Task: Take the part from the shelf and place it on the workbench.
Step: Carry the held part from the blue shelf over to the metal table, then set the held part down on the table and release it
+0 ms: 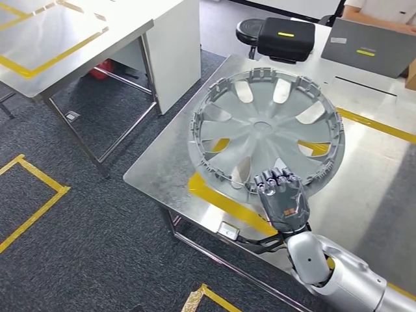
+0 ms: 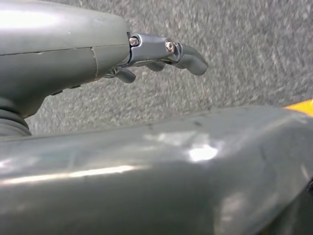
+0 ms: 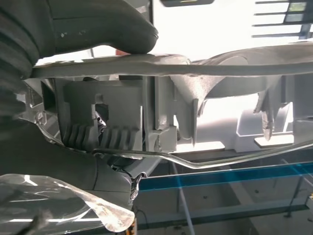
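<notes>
A grey wheel cover [image 1: 265,129] was held above the metal workbench, inner ribbed side up, over yellow tape [image 1: 221,198]. The right hand [image 1: 283,198] gripped its near rim. The left hand [image 2: 110,54] hung with fingers apart over carpet [image 2: 239,54].

Workshop, steel workbenches [image 1: 162,166], taped floor [image 1: 34,208]

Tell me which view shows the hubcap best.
The head view: the whole hubcap is in the air above the workbench, with the right hand holding its near rim. The right wrist view gives a close edge-on look at the rim and its clips. The left wrist view shows carpet, not the hubcap.
</notes>
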